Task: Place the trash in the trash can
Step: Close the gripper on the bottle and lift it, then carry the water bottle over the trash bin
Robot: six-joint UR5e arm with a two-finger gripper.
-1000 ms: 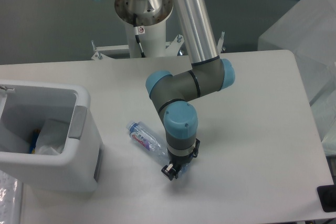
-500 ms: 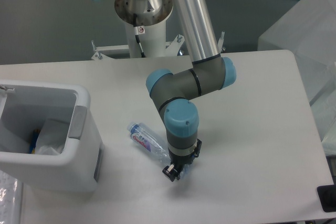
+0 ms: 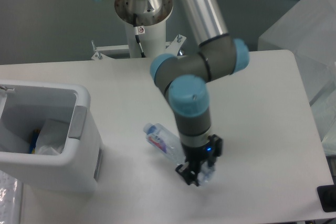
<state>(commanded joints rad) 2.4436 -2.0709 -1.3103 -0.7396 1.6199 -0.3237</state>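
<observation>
The crushed clear bottle [image 3: 164, 142], with a light-blue cap and a red-blue label, hangs tilted above the table, cap end pointing up-left. My gripper [image 3: 199, 169] is shut on its lower end and holds it off the table top. The white trash can [image 3: 83, 99] with a grey latch [image 3: 77, 123] stands at the left edge, well to the left of the gripper. The crumpled translucent wrapper [image 3: 50, 136] lies inside it.
The robot's base column [image 3: 142, 9] stands at the back of the table. A translucent plastic cover [image 3: 310, 35] sits off the table's right side. A black object [image 3: 326, 198] is at the lower right corner.
The gripper has risen and shifted right with the bottle in it. The bottle has left the table and now hangs tilted. The trash can has not moved.
</observation>
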